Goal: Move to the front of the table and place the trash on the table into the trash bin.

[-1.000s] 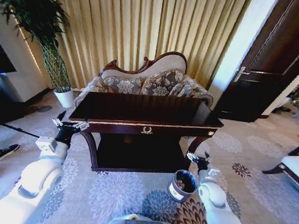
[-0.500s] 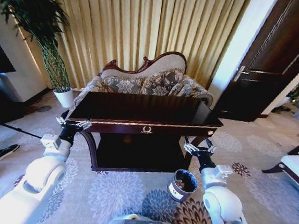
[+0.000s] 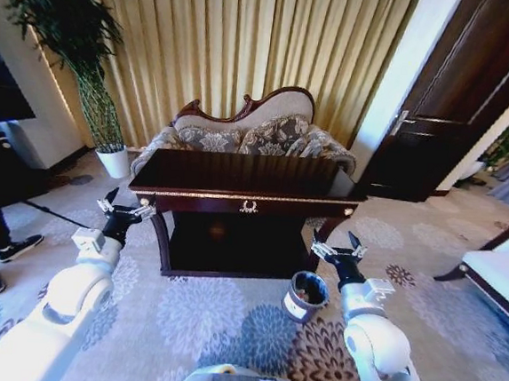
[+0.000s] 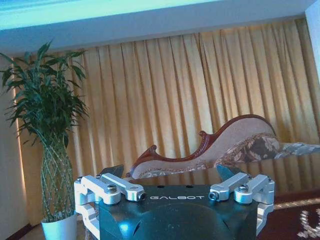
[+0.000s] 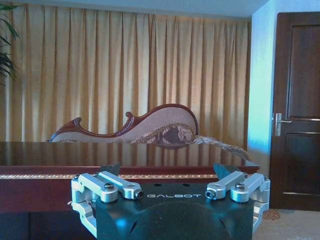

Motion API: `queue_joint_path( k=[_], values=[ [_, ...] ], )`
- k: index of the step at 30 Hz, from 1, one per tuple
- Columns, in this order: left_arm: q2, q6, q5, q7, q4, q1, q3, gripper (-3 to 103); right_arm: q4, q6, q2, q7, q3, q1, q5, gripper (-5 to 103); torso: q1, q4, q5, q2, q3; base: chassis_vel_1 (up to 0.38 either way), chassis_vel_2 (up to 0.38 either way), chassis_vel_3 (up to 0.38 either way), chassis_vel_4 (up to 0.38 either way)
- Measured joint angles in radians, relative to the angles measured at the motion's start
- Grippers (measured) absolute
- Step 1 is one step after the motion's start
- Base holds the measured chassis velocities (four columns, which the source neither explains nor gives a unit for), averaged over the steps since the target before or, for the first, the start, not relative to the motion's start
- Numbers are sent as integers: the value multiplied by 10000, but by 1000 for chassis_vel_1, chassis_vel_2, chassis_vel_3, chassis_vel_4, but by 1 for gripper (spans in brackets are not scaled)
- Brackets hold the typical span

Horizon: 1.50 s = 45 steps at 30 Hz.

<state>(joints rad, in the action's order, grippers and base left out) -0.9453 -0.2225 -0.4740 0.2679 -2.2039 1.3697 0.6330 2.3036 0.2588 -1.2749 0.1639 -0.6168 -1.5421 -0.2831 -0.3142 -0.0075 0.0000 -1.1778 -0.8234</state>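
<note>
Here both arms hang forward with open, empty jaws, the left gripper (image 3: 121,211) beside the table (image 3: 246,186)'s left near corner and the right gripper (image 3: 339,248) raised to the right of the trash bin (image 3: 305,296), whose trash (image 3: 302,294) lies inside, seemingly clearing the tabletop.

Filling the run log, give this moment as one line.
left gripper: open, raised by table's left corner | right gripper: open, raised to the right of trash bin | tabletop: no trash visible
</note>
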Motion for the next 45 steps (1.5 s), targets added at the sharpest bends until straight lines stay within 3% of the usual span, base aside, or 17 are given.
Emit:
queue_joint_path(
  k=[20, 23, 25, 30, 35, 45],
  values=[
    [8, 113, 20, -28, -52, 95, -36, 100, -168, -114, -10, 2, -43, 13, -139, 100, -1, -2, 8, -1, 0, 353, -351, -354, 343],
    [-27, 125, 12, -13, -98, 144, -74, 100, -249, -191, -6, 2, -43, 12, -131, 100, 2, -1, -12, -3, 2, 266, -325, -288, 321],
    [-76, 139, -5, 2, -181, 218, -133, 100, -346, -219, -5, 3, -68, 13, -124, 100, 13, -3, 10, -8, 5, 261, -232, -258, 256],
    [-246, 172, -154, 51, -342, 413, -249, 100, -606, -248, -12, 8, -175, 8, -99, 100, 10, 8, -12, -10, 7, 62, -32, -129, 113],
    [-375, 330, -504, 305, -410, 529, -442, 100, -831, -294, -13, 111, -322, -5, -91, 100, -18, -6, 3, 9, -7, -40, 20, 24, -55],
    [-585, 488, -412, 761, -476, 557, -602, 100, -822, -405, -37, 369, -337, 36, -107, 100, 6, -1, 0, -5, 3, -23, 7, 16, -23]
  ],
)
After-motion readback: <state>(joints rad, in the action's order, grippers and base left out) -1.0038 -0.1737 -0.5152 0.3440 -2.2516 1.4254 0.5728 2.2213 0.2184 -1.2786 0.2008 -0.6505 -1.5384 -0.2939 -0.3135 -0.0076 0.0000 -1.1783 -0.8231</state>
